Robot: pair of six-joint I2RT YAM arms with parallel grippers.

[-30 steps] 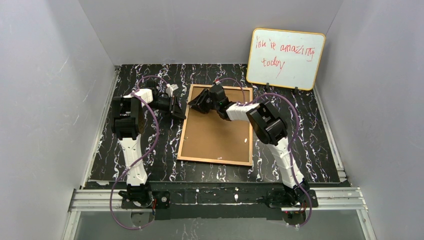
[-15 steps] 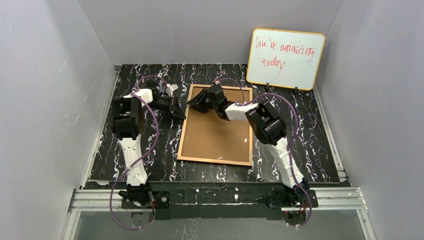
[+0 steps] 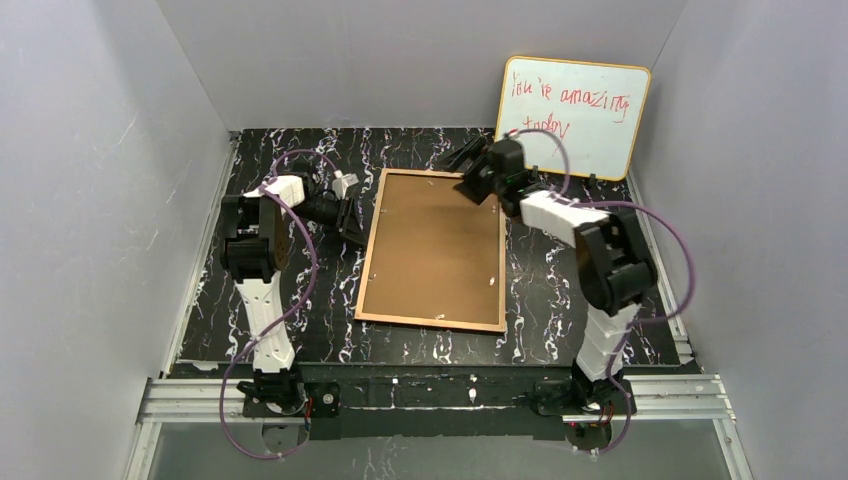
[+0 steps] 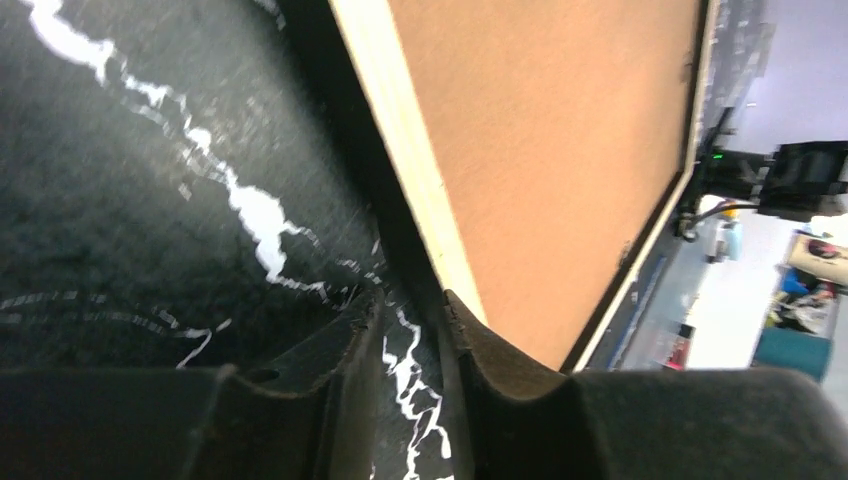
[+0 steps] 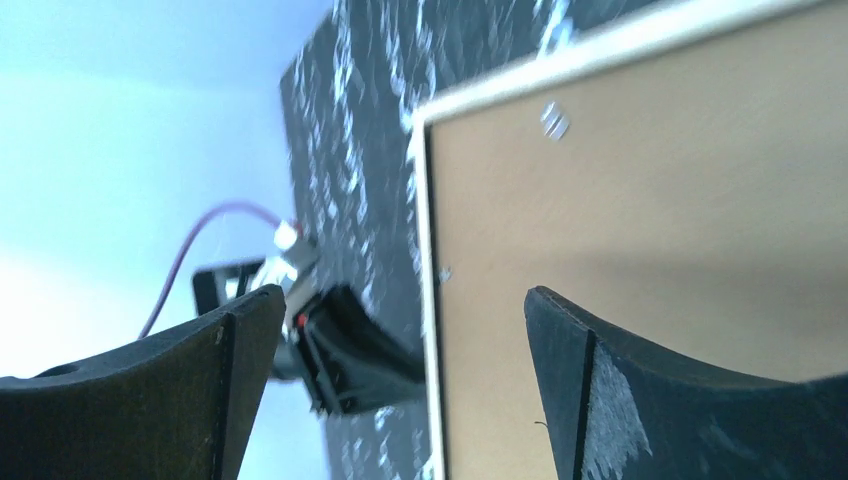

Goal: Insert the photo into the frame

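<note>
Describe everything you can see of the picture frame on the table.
The frame is a large rectangle lying flat, back up, on the black marbled table. Thin tan wooden rails surround a brown backing panel that fills it. Its long sides run away from the arm bases. The left gripper sits at the left rail, though contact is unclear. The right gripper, jaws wide, hovers by the far right corner, apparently not touching.
</note>
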